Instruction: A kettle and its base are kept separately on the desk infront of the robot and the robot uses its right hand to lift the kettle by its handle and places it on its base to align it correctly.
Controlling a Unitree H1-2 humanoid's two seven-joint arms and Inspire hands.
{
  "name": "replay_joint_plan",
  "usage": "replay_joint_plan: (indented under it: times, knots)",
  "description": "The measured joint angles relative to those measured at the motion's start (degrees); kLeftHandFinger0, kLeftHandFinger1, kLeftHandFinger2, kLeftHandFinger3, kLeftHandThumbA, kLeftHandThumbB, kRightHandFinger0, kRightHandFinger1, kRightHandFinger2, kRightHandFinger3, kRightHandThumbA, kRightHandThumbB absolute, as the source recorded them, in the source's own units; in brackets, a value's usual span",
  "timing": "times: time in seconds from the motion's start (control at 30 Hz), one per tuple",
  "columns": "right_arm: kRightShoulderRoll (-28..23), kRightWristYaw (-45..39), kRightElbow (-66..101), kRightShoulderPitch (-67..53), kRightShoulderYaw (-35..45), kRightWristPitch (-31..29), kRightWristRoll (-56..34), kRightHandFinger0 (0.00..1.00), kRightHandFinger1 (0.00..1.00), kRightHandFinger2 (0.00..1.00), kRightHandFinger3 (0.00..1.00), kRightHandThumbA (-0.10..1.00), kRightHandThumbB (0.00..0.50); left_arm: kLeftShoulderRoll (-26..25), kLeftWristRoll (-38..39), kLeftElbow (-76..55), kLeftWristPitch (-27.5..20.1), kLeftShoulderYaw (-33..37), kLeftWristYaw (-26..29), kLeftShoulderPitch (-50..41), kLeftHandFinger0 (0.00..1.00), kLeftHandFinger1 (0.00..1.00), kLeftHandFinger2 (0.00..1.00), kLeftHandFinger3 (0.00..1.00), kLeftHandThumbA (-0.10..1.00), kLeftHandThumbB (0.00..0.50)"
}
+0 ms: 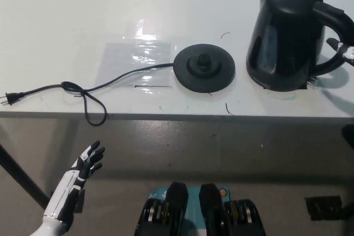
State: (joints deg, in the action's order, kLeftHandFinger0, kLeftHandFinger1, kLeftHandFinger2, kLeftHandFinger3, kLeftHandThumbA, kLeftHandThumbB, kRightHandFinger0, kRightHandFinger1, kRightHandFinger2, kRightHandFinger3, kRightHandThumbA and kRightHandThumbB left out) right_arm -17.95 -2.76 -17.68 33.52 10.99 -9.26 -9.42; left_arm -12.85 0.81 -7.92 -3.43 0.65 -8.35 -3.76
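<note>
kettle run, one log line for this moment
kettle on desk, off base | right robot hand at handle, no grip | left robot hand idle, open

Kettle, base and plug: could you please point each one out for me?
Kettle (282, 37), head view, on its black body.
Base (204, 68), head view, on its round disc.
Plug (8, 99), head view, at the cord's end.
</note>
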Motion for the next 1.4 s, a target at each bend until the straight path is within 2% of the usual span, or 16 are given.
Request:
replay_joint_plan:
  times: [0.27,0.43,0.47,0.5,0.57,0.7,0.83,1.03,1.07,1.1,1.23,1.27,1.3,1.33,1.37,1.4]
  knots:
    - [1.02,-1.83,-6.9,4.23,1.48,1.75,-4.59,1.0,1.0,1.0,1.0,1.0,0.305,0.0,-0.5,0.01,-0.26,0.09,0.01,-0.08,1.0,1.0,1.0,1.0,0.95,0.127]
    - [1.27,-2.88,-10.52,5.33,2.33,1.95,-6.25,1.0,1.0,1.0,1.0,1.0,0.305,0.0,-0.8,0.03,-0.35,0.15,0.01,0.03,1.0,1.0,1.0,1.0,0.95,0.149]
    - [1.27,-3.05,-11.01,5.42,2.44,1.95,-6.45,1.0,1.0,1.0,1.0,1.0,0.322,0.0,-0.89,0.04,-0.35,0.18,0.01,0.08,1.0,1.0,1.0,1.0,0.94,0.154]
    - [1.27,-3.29,-11.98,5.66,2.59,1.95,-6.79,1.0,1.0,1.0,1.0,1.0,0.311,0.01,-0.94,0.04,-0.35,0.19,0.01,0.14,1.0,1.0,1.0,1.0,0.94,0.154]
    - [1.26,-3.55,-13.15,5.93,2.75,1.95,-7.15,1.0,1.0,1.0,1.0,1.0,0.35,0.0,-0.96,0.04,-0.35,0.19,0.01,0.25,1.0,1.0,1.0,1.0,0.95,0.156]
    - [1.23,-3.94,-15.94,6.48,2.9,1.95,-7.61,1.0,1.0,1.0,1.0,1.0,0.374,0.0,-1.07,0.04,-0.35,0.21,0.01,0.38,1.0,1.0,1.0,1.0,0.94,0.162]
    - [1.22,-4.47,-17.81,6.51,3.07,1.95,-7.93,1.0,1.0,1.0,1.0,0.99,0.425,0.0,-1.07,0.04,-0.35,0.2,0.01,0.39,1.0,1.0,1.0,1.0,0.94,0.164]
    - [1.22,-4.88,-19.4,6.72,3.24,1.87,-8.23,1.0,1.0,1.0,1.0,0.98,0.399,-0.03,-1.07,0.07,-0.35,0.19,0.0,0.6,1.0,1.0,1.0,1.0,0.95,0.161]
    - [1.22,-4.9,-19.73,6.81,3.29,1.82,-8.31,1.0,1.0,1.0,1.0,0.97,0.429,-0.04,-1.07,0.07,-0.34,0.2,0.0,0.72,1.0,1.0,1.0,1.0,0.95,0.162]
    - [1.22,-4.92,-19.95,6.91,3.34,1.77,-8.36,1.0,1.0,1.0,1.0,0.97,0.433,-0.05,-1.07,0.07,-0.34,0.2,0.0,0.8,1.0,1.0,1.0,1.0,0.94,0.165]
    - [1.21,-4.93,-20.86,7.46,3.47,1.63,-8.47,1.0,1.0,1.0,1.0,0.95,0.409,-0.05,-1.02,0.08,-0.29,0.2,0.0,1.34,1.0,1.0,1.0,1.0,0.93,0.164]
    - [1.2,-4.93,-21.06,7.65,3.49,1.62,-8.48,1.0,1.0,1.0,1.0,0.99,0.334,-0.04,-1.02,0.09,-0.28,0.19,0.0,1.53,1.0,1.0,1.0,1.0,0.94,0.159]
    - [1.2,-4.93,-21.17,7.81,3.5,1.6,-8.46,1.0,1.0,1.0,1.0,0.99,0.365,-0.05,-1.02,0.09,-0.27,0.19,0.0,1.66,1.0,1.0,1.0,1.0,0.94,0.151]
    - [1.16,-4.93,-21.37,8.0,3.45,1.48,-8.34,1.0,0.93,0.95,1.0,0.9,0.334,-0.05,-1.02,0.09,-0.27,0.19,0.0,1.83,1.0,1.0,1.0,1.0,0.94,0.148]
    - [1.13,-4.87,-21.6,8.14,3.42,1.44,-8.2,0.67,0.57,0.63,0.67,0.71,0.309,-0.06,-1.03,0.09,-0.27,0.19,0.0,1.91,1.0,1.0,1.0,1.0,0.94,0.147]
    - [1.12,-4.75,-21.83,8.31,3.42,1.46,-8.03,0.37,0.34,0.43,0.42,0.55,0.305,-0.07,-1.03,0.1,-0.27,0.19,0.0,1.98,1.0,1.0,1.0,1.0,0.94,0.147]
